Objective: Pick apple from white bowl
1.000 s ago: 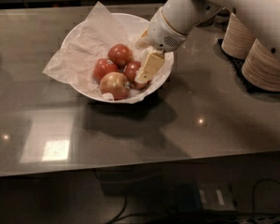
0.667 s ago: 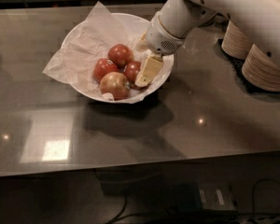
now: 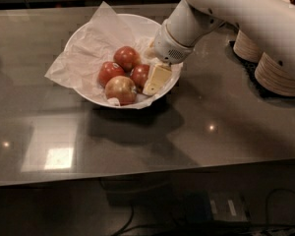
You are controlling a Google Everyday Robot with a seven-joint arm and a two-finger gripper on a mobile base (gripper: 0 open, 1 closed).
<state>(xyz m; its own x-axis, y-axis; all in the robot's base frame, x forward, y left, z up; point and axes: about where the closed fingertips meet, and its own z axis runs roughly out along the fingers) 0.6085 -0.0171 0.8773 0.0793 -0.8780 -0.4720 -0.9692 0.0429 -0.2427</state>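
The white bowl [image 3: 83,38], lined with crumpled white paper, stands on the dark table and holds several apples. The deep-red apple [image 3: 137,75] lies at the bowl's right side. A paler yellowish-red apple [image 3: 121,89] is in front, and two more red apples [image 3: 127,57] lie to the left and behind. My gripper [image 3: 148,73] reaches down into the bowl from the right and looks open. One cream finger [image 3: 157,80] rests against the right side of the deep-red apple. The other finger is mostly hidden behind the wrist.
Stacks of tan paper bowls [image 3: 278,75] stand on a dark mat at the right, close under my arm. The paper lining [image 3: 64,70] sticks out over the bowl's left rim. The table's front edge runs along the bottom.
My gripper has moved lower into the bowl, its finger sliding down beside the deep-red apple. The apples and the bowl have not moved.
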